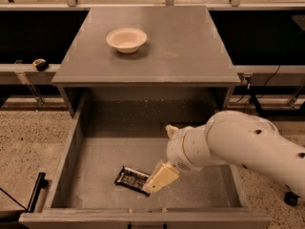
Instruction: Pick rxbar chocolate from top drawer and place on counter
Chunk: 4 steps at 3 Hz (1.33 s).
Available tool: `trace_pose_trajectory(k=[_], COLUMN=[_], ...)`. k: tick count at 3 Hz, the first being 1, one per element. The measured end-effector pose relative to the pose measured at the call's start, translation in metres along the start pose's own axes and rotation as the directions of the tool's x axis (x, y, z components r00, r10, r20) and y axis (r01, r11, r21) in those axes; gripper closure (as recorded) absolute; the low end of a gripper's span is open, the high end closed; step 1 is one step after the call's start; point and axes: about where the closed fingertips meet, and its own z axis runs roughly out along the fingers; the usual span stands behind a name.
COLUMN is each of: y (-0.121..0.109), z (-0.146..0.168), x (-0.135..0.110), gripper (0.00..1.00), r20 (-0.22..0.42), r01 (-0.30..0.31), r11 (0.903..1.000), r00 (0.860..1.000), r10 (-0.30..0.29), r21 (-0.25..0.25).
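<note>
The rxbar chocolate (130, 178), a flat black wrapper with pale lettering, lies on the floor of the open top drawer (71, 151), near its front and left of centre. My gripper (153, 185), with cream-coloured fingers, reaches down into the drawer and its tip is at the bar's right end, touching or just over it. The white arm (238, 144) comes in from the right over the drawer. The counter (181, 46) is the grey cabinet top behind the drawer.
A white bowl (126, 39) stands on the counter at the back left. The drawer has tall side walls and a black handle (36, 192) at the front middle. Speckled floor lies either side, with cables (267, 87) on the right.
</note>
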Motion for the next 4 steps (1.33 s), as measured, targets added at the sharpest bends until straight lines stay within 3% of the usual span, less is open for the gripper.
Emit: trace_pose_trajectory(k=[1,3,4], y=[-0.014,0.011,0.014], z=[-0.004,0.069,0.101], x=[-0.011,0.004,0.016], gripper=[0.00,0.00,0.00], r20=[0.018,0.037,0.041], r01=[0.038,0.093,0.114], r11=[0.9980,0.9926,0.9910], r00=[0.999,0.995,0.993], r10=[-0.039,-0.090,-0.111], r21=[0.050,-0.078,-0.071])
